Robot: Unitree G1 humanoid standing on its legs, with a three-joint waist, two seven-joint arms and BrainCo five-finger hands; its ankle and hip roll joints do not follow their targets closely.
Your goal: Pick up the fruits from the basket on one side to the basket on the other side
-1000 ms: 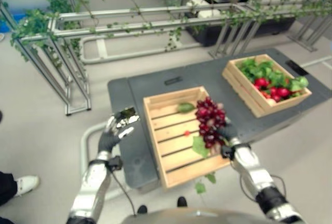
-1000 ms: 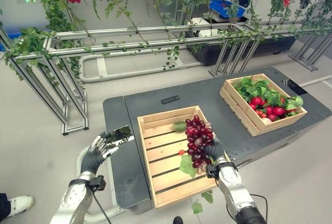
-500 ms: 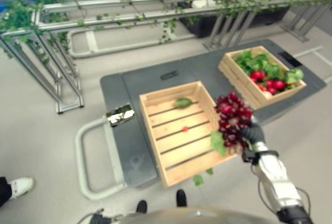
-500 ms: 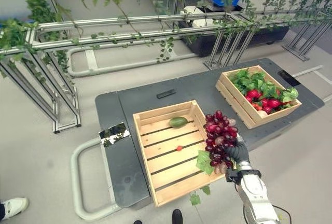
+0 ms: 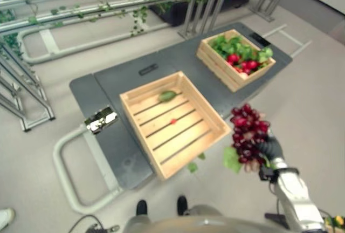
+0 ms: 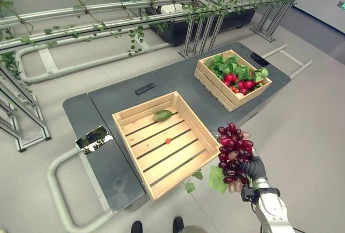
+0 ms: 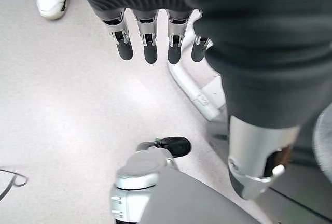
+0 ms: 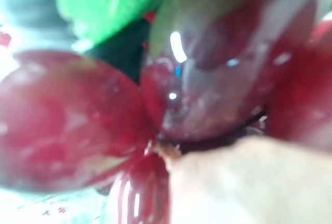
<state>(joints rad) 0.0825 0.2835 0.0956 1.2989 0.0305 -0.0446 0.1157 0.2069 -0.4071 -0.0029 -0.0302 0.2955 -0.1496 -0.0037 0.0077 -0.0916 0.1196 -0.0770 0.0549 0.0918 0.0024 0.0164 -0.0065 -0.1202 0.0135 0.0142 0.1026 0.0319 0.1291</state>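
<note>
Right eye view shows the right hand [image 6: 253, 166] clutching a glossy dark-red grape bunch [image 6: 233, 148] just off the slatted wooden crate [image 6: 161, 141]; the left hand [image 7: 155, 32] hangs straight-fingered, holding nothing.

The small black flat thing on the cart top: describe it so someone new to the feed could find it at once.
Start at the dark grey cart that carries two wooden crates. Behind the nearly empty crate, on the bare cart top towards the metal railings, lies a small black bar. It is the only loose dark item there; the shiny reflective plate sits at the cart's handle end instead.
</note>
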